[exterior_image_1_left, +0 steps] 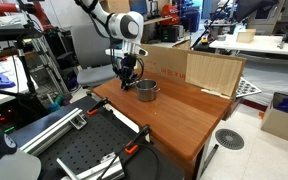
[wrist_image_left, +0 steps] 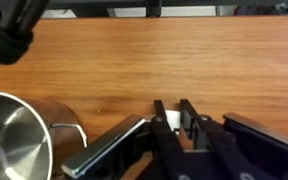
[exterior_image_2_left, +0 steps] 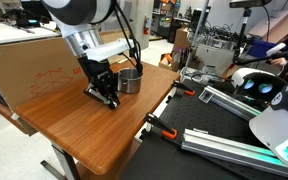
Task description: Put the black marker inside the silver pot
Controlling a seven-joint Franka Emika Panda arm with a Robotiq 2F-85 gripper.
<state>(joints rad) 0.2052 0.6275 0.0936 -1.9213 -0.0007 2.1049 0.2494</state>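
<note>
The silver pot (exterior_image_1_left: 146, 91) stands on the wooden tabletop (exterior_image_1_left: 184, 115) and shows in both exterior views (exterior_image_2_left: 130, 80). In the wrist view it fills the lower left corner (wrist_image_left: 14, 135), and its inside looks empty. My gripper (exterior_image_1_left: 129, 78) is low over the table just beside the pot (exterior_image_2_left: 106, 97). In the wrist view its fingers (wrist_image_left: 174, 120) are nearly together on a small thing that shows white, the black marker (wrist_image_left: 172, 123). Most of the marker is hidden by the fingers. It cannot be made out in the exterior views.
A cardboard box (exterior_image_1_left: 209, 70) stands along the table's back edge and also shows in an exterior view (exterior_image_2_left: 34, 70). Orange-handled clamps (exterior_image_2_left: 159, 128) grip the edge of a black perforated plate (exterior_image_1_left: 74, 150) by the table. Open wood lies in front of the gripper (wrist_image_left: 184, 60).
</note>
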